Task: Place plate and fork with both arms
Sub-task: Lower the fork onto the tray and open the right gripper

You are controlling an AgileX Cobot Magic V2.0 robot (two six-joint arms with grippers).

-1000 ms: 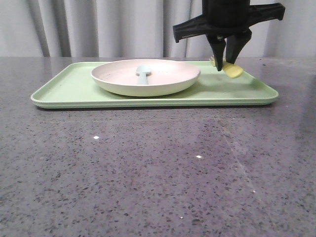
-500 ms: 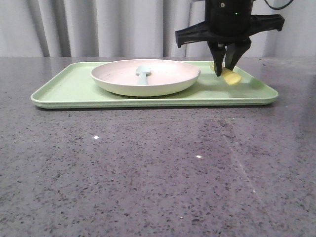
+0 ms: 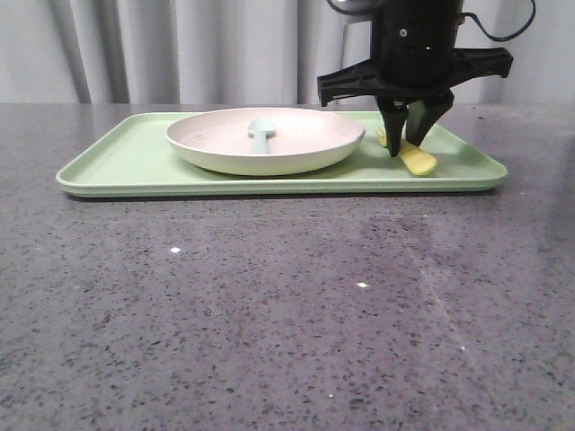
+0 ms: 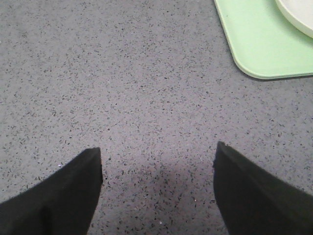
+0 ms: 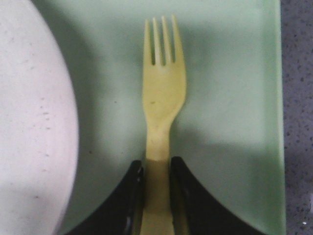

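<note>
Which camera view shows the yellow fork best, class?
The right wrist view: the whole fork, tines included, with the right gripper clamping its handle. The front view shows only parts of the fork; the left wrist view shows none.

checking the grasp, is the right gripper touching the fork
Touching. The right wrist view shows the right gripper with both fingers pressed against the sides of the fork handle, no gap visible.

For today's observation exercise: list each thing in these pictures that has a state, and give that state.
Plate: upright on the tray, holding the spoon.
Spoon: lying in the plate.
Fork: flat over the tray, handle gripped.
Right gripper: jaws shut on the fork.
Left gripper: jaws open, empty, over the table.
Tray: flat on the table.
</note>
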